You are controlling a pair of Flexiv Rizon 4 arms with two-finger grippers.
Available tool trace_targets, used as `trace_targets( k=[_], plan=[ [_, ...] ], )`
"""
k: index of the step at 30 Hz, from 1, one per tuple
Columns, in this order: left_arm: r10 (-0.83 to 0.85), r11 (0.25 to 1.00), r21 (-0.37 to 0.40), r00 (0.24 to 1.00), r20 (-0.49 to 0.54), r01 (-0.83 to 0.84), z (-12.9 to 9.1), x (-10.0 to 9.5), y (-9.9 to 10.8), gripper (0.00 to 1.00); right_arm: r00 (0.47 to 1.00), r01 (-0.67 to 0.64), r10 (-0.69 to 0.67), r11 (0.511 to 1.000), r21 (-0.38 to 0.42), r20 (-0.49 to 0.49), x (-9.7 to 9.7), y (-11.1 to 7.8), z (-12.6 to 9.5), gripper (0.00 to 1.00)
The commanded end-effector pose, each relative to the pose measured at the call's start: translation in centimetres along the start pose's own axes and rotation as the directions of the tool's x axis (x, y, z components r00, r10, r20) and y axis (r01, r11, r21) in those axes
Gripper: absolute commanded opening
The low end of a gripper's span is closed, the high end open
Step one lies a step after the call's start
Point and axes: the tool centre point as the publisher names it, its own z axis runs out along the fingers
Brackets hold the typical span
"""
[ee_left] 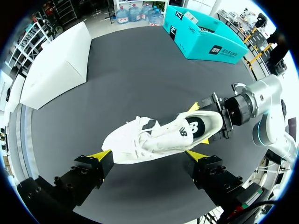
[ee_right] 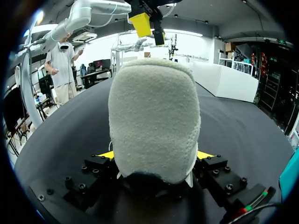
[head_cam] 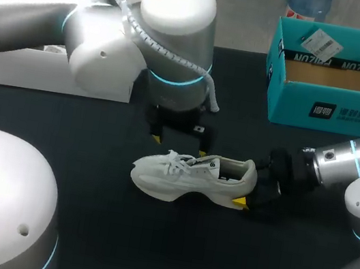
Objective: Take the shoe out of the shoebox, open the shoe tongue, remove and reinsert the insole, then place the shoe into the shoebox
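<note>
- Lying near the middle of the table (head_cam: 88,188), the shoe (head_cam: 190,175) is out of the shoebox (head_cam: 328,114).
- Its heel (ee_right: 154,116) is pinched on both sides by the right gripper (head_cam: 249,185).
- The left gripper (ee_left: 148,155) is held wide open above it.
- The tongue (ee_left: 150,125) should be lifted gently, with the heel held firm.

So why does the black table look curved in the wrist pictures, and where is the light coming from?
Left wrist view: the fisheye lens bows the black table and teal cardboard shoebox. Right wrist view: the white fabric sneaker, heel-first, crowds the lens; the room behind glares bright. Head view: edges run straight; overhead light gleams on the white shell of the left arm.
</note>
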Motion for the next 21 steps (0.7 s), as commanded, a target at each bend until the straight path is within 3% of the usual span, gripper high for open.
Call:
trace_targets(
  k=[1, 9, 21],
  plan=[
    [-0.011, 1.0, -0.01, 1.0, 0.016, 0.011, 1.8, 1.8, -0.5, 1.0, 1.0, 0.0, 0.0, 1.0, 0.001, 0.002, 0.0, 0.0, 0.0, 0.0],
    [-0.022, 0.999, -0.047, 0.999, 0.033, 0.024, 4.0, 3.6, -0.9, 1.0, 1.0, 0.0, 0.0, 1.0, 0.001, 0.002, 0.0, 0.0, 0.0, 0.0],
    [-0.037, 0.998, -0.055, 0.998, 0.049, 0.039, 5.3, 5.7, -1.9, 1.0, 1.0, 0.0, 0.0, 1.0, 0.001, 0.002, 0.0, 0.0, 0.0, 0.0]
  ],
)
